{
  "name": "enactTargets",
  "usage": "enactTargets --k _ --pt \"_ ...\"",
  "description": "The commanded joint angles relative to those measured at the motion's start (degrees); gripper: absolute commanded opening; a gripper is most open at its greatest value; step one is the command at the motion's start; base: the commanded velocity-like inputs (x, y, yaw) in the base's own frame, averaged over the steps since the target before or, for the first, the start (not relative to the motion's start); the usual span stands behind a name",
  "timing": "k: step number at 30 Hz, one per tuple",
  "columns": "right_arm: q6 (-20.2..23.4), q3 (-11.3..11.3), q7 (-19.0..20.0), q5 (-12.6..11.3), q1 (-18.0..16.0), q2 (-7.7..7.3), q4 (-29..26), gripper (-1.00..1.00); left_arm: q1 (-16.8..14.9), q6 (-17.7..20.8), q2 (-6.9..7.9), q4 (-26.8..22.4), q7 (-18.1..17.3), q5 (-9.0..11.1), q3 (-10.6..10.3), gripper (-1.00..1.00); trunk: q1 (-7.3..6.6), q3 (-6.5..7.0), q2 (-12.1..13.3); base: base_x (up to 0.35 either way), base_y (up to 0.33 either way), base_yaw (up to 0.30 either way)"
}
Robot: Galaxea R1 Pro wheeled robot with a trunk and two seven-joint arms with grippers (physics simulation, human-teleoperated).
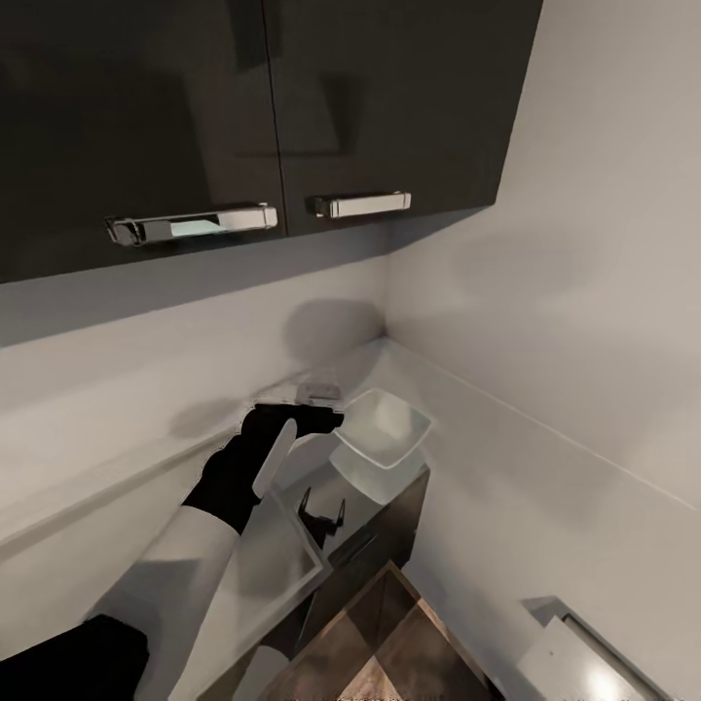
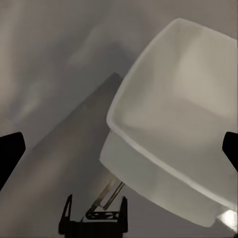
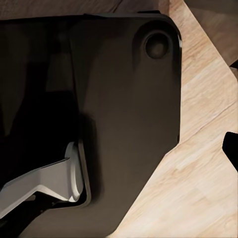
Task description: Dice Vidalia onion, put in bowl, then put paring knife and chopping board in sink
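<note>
Bowl (image 1: 382, 435) is sitting on the grey countertop (image 1: 117, 458) near the corner where two pale walls (image 1: 584, 292) are meeting, under dark wall cabinets (image 1: 243, 107) with chrome handles (image 1: 191, 224). White, squarish, flaring sides; nothing is showing inside it.

Left gripper (image 1: 304, 414) is reaching in from the near side, its black wrist and white forearm running up from the lower left of the head view. Gripper is hanging just beside the bowl's rim on the left side; whether it is touching the rim cannot be told from the head view.

Left wrist view: bowl (image 2: 173, 124) is looming large between the two dark fingertips (image 2: 10, 153), which are showing at opposite edges of the picture, spread wide, holding nothing. Bowl is lying nearer one fingertip than the other. A small dark forked reflection of the gripper is showing in the surface below the bowl.

Right wrist view: a dark rounded panel (image 3: 114, 114) over light wood flooring (image 3: 198, 168); one dark fingertip (image 3: 232, 146) is peeking in at the edge, so the right gripper's spread cannot be told.
</note>
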Motion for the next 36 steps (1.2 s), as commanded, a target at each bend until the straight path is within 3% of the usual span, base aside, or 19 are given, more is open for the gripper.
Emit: enactTargets --k 1,12,20,36 --pt "-0.20 0.50 -0.15 -0.57 -0.04 0.02 0.05 1.00 -0.06 -0.55 -0.06 1.04 0.60 0.61 -0.13 1.00 0.03 -0.21 -0.13 0.000 0.000 0.000" --pt "-0.27 0.56 -0.12 -0.57 -0.04 0.11 0.05 1.00 -0.66 -1.70 -0.91 4.02 0.74 0.97 -0.20 1.00 0.03 -1.23 -0.13 0.000 0.000 0.000" --pt "-0.28 0.56 -0.12 -0.57 -0.04 0.11 0.05 1.00 -2.25 -1.60 -1.01 4.92 0.94 4.34 -0.28 1.00 0.03 -1.97 -0.13 0.000 0.000 0.000" --pt "-0.28 0.56 -0.12 -0.57 -0.04 0.19 0.05 1.00 -2.61 -1.90 -1.01 8.54 0.90 4.74 -0.29 1.00 0.03 -3.46 -0.13 0.000 0.000 0.000"
